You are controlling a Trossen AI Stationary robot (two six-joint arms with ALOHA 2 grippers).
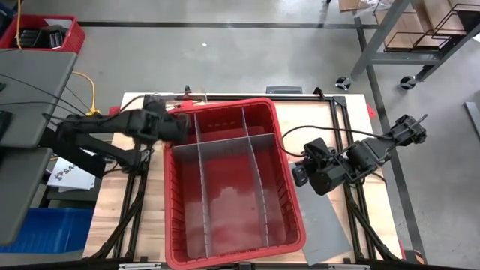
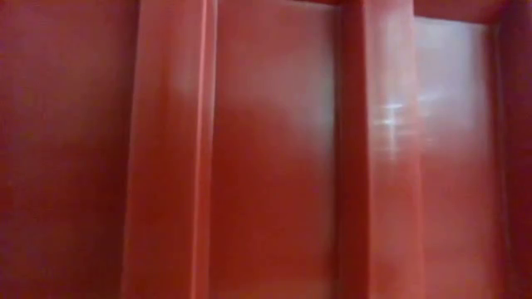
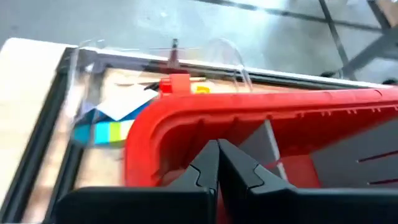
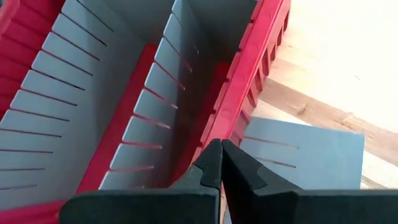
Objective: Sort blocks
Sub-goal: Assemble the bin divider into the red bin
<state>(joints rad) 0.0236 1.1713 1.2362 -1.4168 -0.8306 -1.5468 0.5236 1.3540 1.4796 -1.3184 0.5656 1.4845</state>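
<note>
1. You had little writing to read: a white sheet (image 1: 66, 174) on the floor by the table's left edge carried dark letters that seemed to begin "SA", and the rest could not be made out.
2. Your left gripper (image 3: 218, 163) sat at the far left corner of the red bin (image 1: 288, 201), its fingers pressed fully together with nothing between them; they hung just over the bin's rim, and whether they touched it could not be told.
3. Your right gripper (image 4: 221, 163) sat just beside the bin's right wall, also closed tight and empty, its tips over the spot where the wall met a loose grey divider sheet (image 4: 311, 158) lying flat on the wooden table (image 1: 352, 120).
4. The blocks you were to sort lay outside the bin, beyond its far left corner: a red block (image 3: 175, 84) and a yellow one (image 3: 201, 89) showed just past the rim in the left wrist view, inside what looked like a clear plastic container (image 3: 155, 56).
5. Beside them lay a strip of blue and green colour (image 3: 99, 132); whether that was blocks or printed paper could not be told.
6. Inside the bin you had grey slotted dividers (image 1: 225, 146) standing upright, splitting it into compartments; no block was visible in any of them.
7. Your low view was filled by a red ribbed wall (image 2: 249, 166), close against the lens.
</note>
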